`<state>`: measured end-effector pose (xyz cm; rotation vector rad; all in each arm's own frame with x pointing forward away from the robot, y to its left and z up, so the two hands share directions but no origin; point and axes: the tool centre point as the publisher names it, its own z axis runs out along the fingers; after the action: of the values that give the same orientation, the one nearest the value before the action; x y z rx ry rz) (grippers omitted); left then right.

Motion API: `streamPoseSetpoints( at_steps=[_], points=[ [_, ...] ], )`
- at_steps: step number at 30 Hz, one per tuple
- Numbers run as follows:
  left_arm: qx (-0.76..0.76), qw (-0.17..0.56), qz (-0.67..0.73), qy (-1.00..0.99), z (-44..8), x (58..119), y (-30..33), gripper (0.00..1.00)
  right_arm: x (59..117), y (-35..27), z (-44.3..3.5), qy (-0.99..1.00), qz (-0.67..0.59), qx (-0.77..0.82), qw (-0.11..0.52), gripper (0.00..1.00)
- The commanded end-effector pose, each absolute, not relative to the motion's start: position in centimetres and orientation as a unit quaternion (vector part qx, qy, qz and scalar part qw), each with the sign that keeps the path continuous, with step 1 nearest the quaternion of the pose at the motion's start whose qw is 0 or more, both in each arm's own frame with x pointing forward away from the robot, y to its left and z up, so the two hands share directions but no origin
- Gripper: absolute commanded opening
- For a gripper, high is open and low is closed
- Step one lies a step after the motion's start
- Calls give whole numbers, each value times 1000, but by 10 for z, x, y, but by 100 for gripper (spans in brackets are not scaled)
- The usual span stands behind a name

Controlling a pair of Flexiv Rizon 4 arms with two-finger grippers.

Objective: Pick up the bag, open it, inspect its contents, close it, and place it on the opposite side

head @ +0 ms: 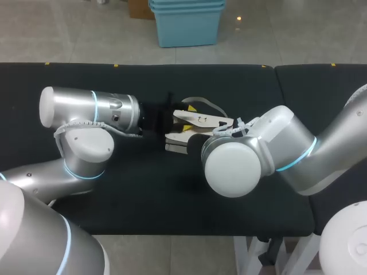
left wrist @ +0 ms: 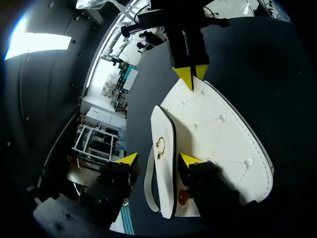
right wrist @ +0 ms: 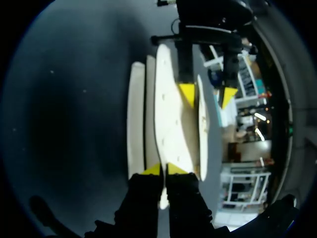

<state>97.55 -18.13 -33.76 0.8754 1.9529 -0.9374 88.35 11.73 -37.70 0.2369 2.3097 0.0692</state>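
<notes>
Looking across the dark, matte table [head: 143, 189], you see a seam [head: 276, 74] near its right end where a second top butts against it. Your left arm [head: 86, 114] comes in from the left. The left gripper [left wrist: 159, 159] stands open, its yellow tips spread either side of the bag's raised flap [left wrist: 163, 124], with one tip clear of it. The bag [head: 200, 121] is at the middle of the table, between the two grippers. The right gripper [right wrist: 163, 169] is closed, its tips pinching the bag's right-hand edge from both sides. From above, the right arm [head: 275, 149] hides that gripper and the bag's near corner. The bag is cream and smooth, quilted in stitched diamonds, with a gold ring clasp [left wrist: 160, 144] on the flap and a thin strap [left wrist: 147, 186].
</notes>
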Motion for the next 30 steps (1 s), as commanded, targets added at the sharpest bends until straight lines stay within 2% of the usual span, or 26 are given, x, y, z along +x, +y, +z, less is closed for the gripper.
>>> streamPoseSetpoints(
  at_steps=[1,8,9,12,21,26,29,30],
  points=[
    [342,400,-374,764,-330,970,-176,88,883,117,-380,911,28,94,400,0],
    [347,382,-368,774,-330,970,-178,84,883,117,-380,911,28,94,400,0],
    [347,376,-366,777,-331,970,-178,77,883,117,-380,911,28,94,400,0],
    [347,373,-363,780,-334,970,-179,46,883,117,-380,911,28,94,400,0],
    [346,358,-349,794,-338,974,-183,39,883,117,-380,911,28,94,400,0],
    [344,345,-352,799,-344,977,-186,43,883,117,-380,911,28,94,400,0],
    [340,343,-352,801,-347,978,-186,37,883,117,-380,911,28,94,400,0],
    [338,343,-351,803,-348,979,-186,26,883,117,-380,911,28,94,400,0]
  ],
)
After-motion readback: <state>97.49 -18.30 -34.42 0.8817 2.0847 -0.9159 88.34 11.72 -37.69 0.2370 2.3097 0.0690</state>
